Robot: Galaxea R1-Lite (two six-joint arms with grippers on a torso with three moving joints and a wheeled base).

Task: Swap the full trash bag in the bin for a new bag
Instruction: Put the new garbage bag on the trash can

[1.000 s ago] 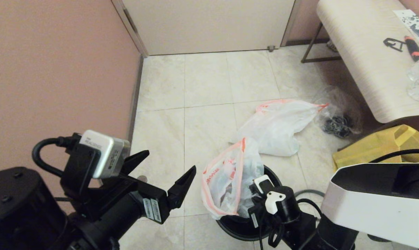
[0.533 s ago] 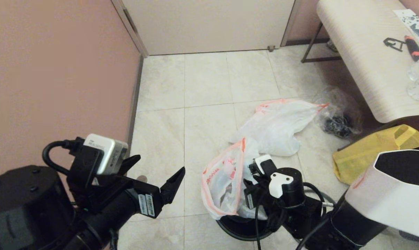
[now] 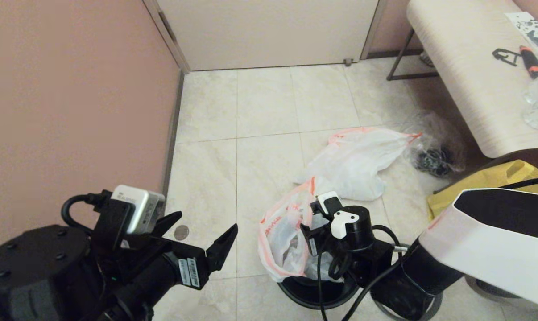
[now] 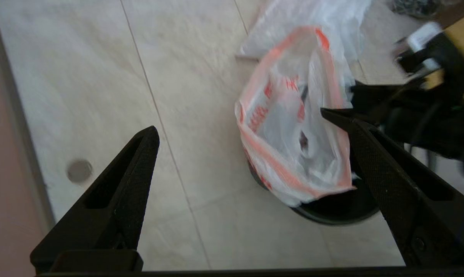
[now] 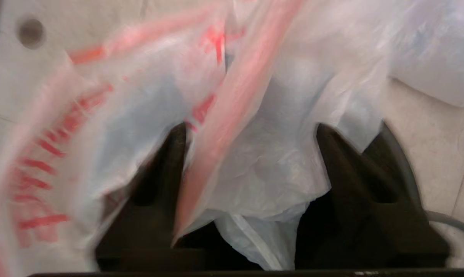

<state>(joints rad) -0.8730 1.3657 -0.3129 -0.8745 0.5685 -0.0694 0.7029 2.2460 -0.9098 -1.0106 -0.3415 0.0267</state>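
The right end effector (image 5: 251, 154), spread wide, straddles the new bag (image 3: 283, 238) above the bin (image 3: 311, 294); the left end effector (image 3: 202, 227) gapes empty beside it.

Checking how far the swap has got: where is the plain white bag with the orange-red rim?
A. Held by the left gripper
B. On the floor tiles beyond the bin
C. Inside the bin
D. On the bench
B: the full trash bag lies on the tiles beyond the bin.

Two white bags (image 3: 353, 165) (image 3: 284, 232), one bin (image 3: 313, 296), one clear bag (image 3: 434, 147), one yellow tote (image 3: 496, 183).
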